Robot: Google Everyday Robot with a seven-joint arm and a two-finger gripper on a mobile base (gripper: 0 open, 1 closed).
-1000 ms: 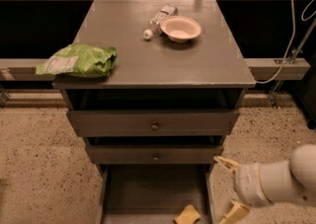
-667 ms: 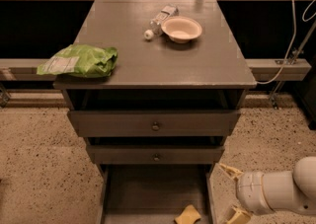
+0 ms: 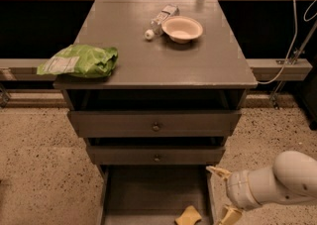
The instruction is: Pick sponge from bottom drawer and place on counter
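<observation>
The sponge (image 3: pixel 188 215) is a small pale-yellow block lying on the floor of the open bottom drawer (image 3: pixel 148 192), near its front right corner. The counter (image 3: pixel 163 60) is the wide grey top of the cabinet. My gripper (image 3: pixel 223 194) hangs at the drawer's right wall, just right of and slightly above the sponge, not touching it. Its two yellowish fingers (image 3: pixel 218 171) are spread apart and hold nothing. The white arm reaches in from the lower right.
A green bag (image 3: pixel 79 60) lies on the counter's left edge. A white bowl (image 3: pixel 182 28) and a lying plastic bottle (image 3: pixel 161 18) sit at the back. Two shut drawer fronts with knobs (image 3: pixel 156 126) are above the open drawer. A cable (image 3: pixel 292 30) hangs at right.
My gripper has dropped slightly and moved left toward the drawer's right wall. The sponge and the things on the counter have not moved.
</observation>
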